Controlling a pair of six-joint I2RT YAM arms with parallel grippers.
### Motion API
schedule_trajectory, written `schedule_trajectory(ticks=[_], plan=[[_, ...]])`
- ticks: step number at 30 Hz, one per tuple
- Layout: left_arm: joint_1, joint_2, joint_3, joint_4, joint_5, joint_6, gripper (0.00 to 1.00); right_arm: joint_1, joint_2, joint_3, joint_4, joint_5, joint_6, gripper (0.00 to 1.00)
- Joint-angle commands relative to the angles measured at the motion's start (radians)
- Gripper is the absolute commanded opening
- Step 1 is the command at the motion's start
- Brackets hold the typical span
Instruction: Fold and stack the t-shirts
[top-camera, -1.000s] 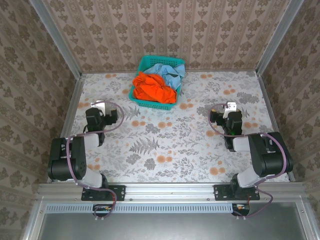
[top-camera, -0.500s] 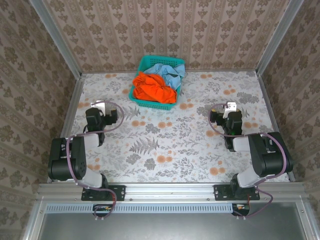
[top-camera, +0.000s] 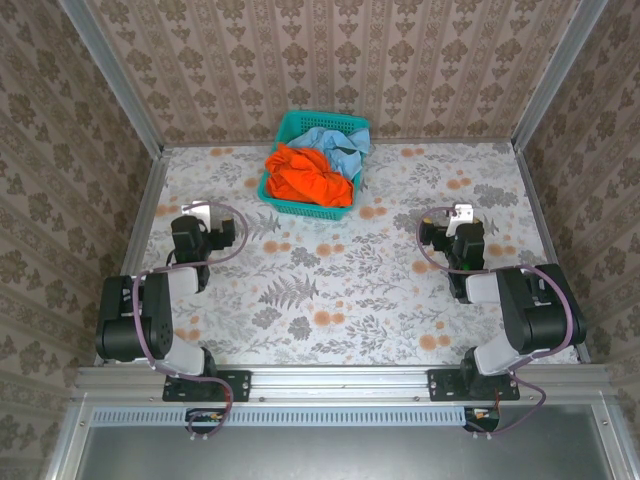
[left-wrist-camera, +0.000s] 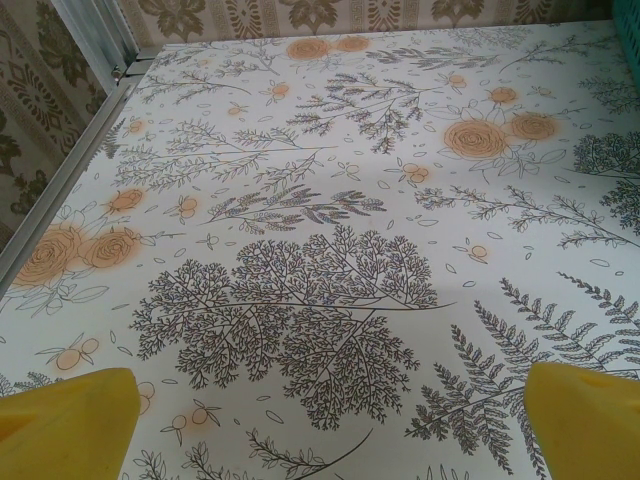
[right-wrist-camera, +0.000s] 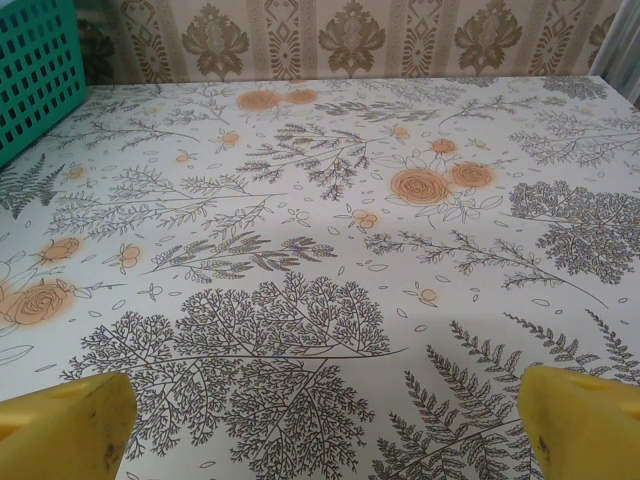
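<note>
The bright orange t-shirt (top-camera: 308, 176) lies crumpled in the front of a teal mesh basket (top-camera: 340, 211), and the pale sky-blue t-shirt (top-camera: 337, 144) is bunched behind it. My left gripper (top-camera: 197, 213) hovers over the table's left side, well short of the basket. In the left wrist view its yellow fingertips (left-wrist-camera: 70, 420) stand wide apart with only the patterned table between them. My right gripper (top-camera: 461, 214) sits at the right side, likewise open, its yellow fingertips (right-wrist-camera: 585, 420) spread over bare table. The basket's corner (right-wrist-camera: 35, 70) shows far left in the right wrist view.
The table (top-camera: 330, 290) carries a floral fern print. Aluminium rails (top-camera: 145, 205) and wallpapered walls close it in on the left, right and back. Both arm bases sit at the near edge, with a wide stretch of table between the grippers.
</note>
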Motion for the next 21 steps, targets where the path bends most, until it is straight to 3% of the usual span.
schedule_trajectory(ticks=[1, 4, 6, 11, 13, 16, 18, 20, 21], plan=[[-0.005, 0.01, -0.006, 0.025, 0.002, 0.017, 1.0, -0.001, -0.002, 0.014, -0.019, 0.018, 0.011, 1.0], [-0.006, 0.008, -0.008, 0.027, 0.002, 0.017, 1.0, 0.001, -0.004, 0.011, -0.015, 0.021, 0.011, 1.0], [-0.022, -0.024, 0.016, -0.028, -0.074, 0.015, 1.0, 0.022, -0.052, 0.015, -0.056, 0.101, 0.012, 1.0], [-0.033, -0.186, 0.172, -0.348, -0.175, -0.053, 1.0, 0.029, -0.316, 0.128, -0.487, 0.183, 0.099, 1.0], [-0.014, -0.234, 0.223, -0.402, -0.139, -0.112, 1.0, 0.028, -0.427, 0.153, -0.616, 0.193, 0.174, 1.0], [0.028, -0.272, 0.299, -0.43, -0.013, -0.259, 1.0, 0.02, -0.579, 0.193, -0.822, 0.167, 0.322, 1.0], [0.048, -0.289, 0.318, -0.409, -0.022, -0.422, 1.0, 0.007, -0.637, 0.225, -0.915, 0.102, 0.395, 1.0], [0.077, -0.267, 0.378, -0.518, -0.087, -0.651, 1.0, -0.012, -0.654, 0.258, -0.98, 0.019, 0.485, 1.0], [0.083, -0.25, 0.404, -0.548, -0.069, -0.685, 1.0, -0.013, -0.65, 0.276, -1.003, -0.027, 0.507, 1.0]])
